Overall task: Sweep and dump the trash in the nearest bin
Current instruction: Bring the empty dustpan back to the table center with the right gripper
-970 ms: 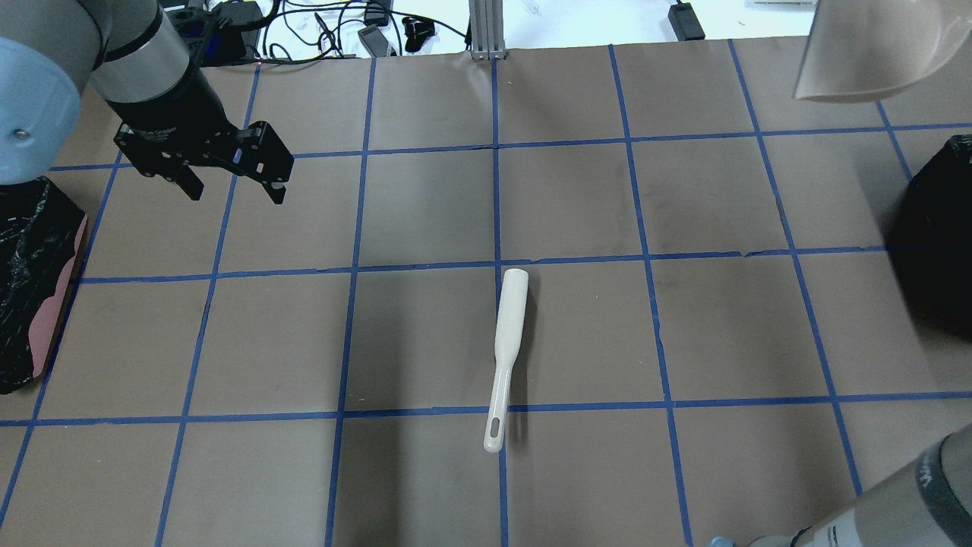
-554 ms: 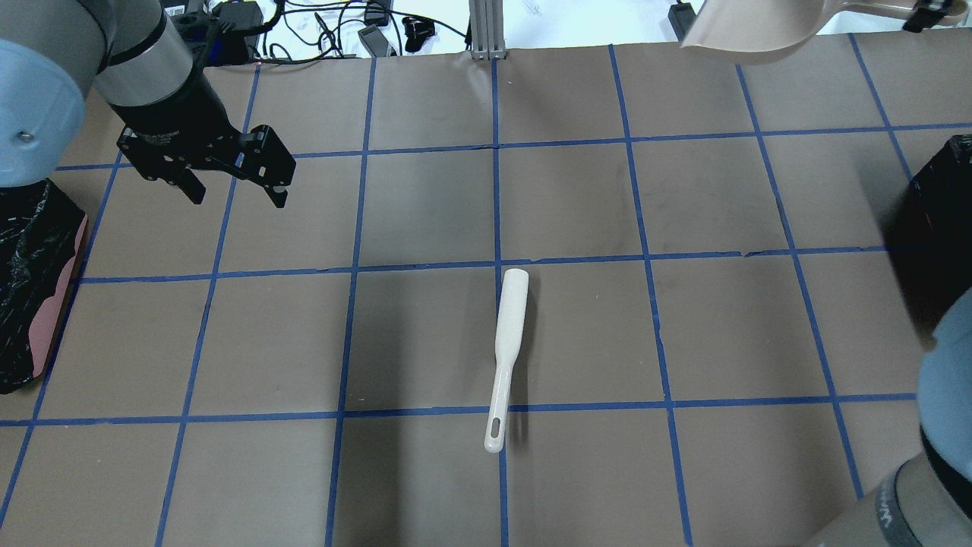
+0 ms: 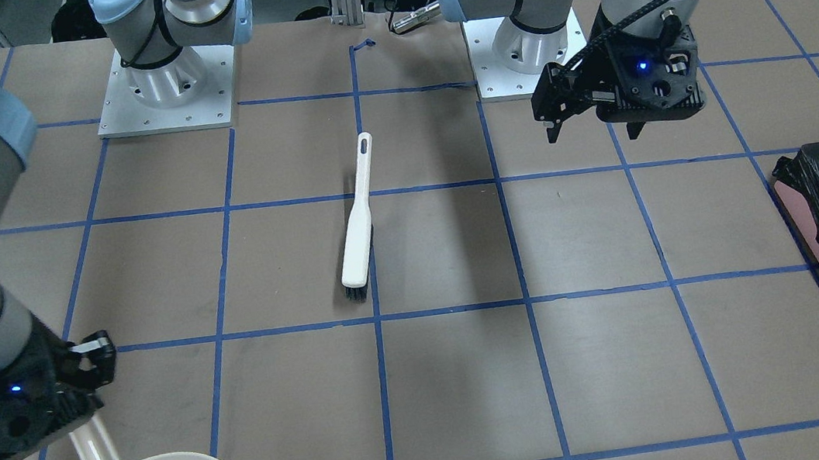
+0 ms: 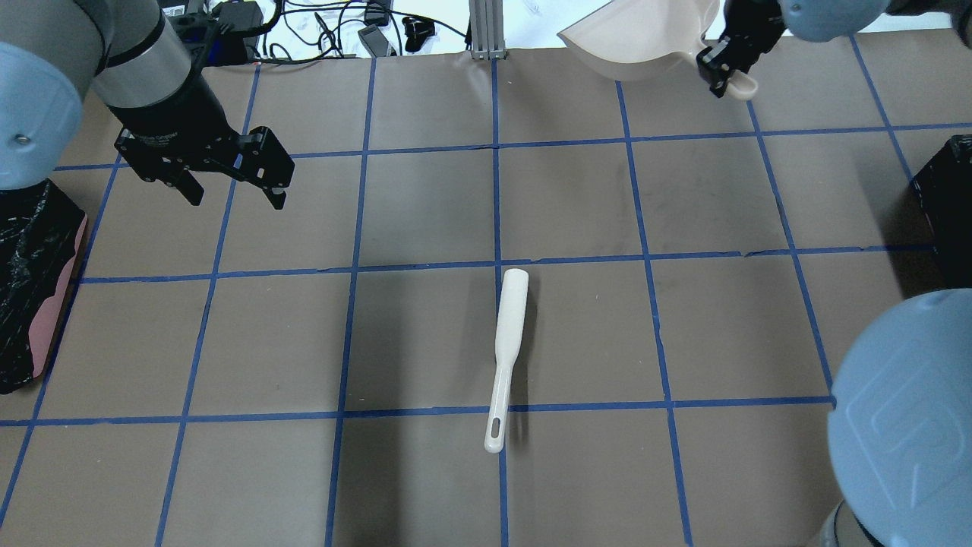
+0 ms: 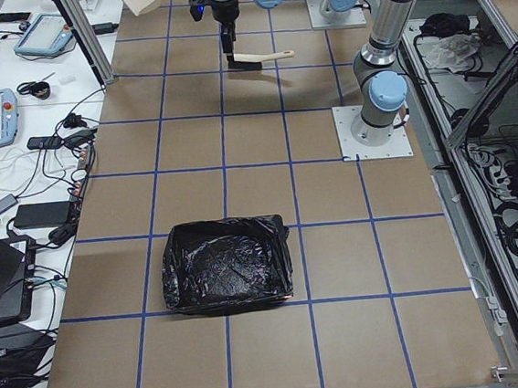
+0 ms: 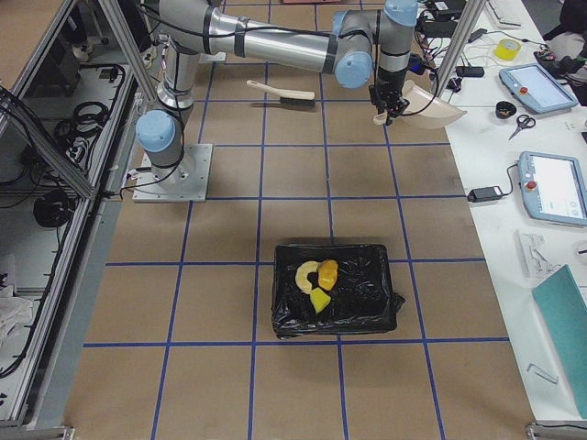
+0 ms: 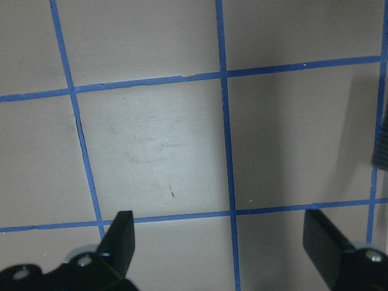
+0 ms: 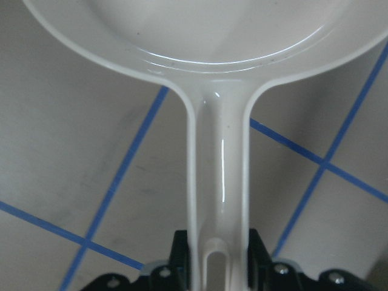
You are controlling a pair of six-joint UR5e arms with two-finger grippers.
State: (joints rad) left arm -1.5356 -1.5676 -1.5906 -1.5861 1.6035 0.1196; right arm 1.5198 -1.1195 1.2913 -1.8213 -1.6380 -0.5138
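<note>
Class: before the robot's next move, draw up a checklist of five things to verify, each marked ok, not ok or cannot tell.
1. Trash inside the bin: ok.
2. Dustpan emptied: cannot tell; the part in view is bare, the rest is cut off.
3. Right claw shut on the dustpan's handle: ok.
4. Left claw open, holding nothing: ok.
5. Brush lying flat on the table, touching neither arm: ok.
</note>
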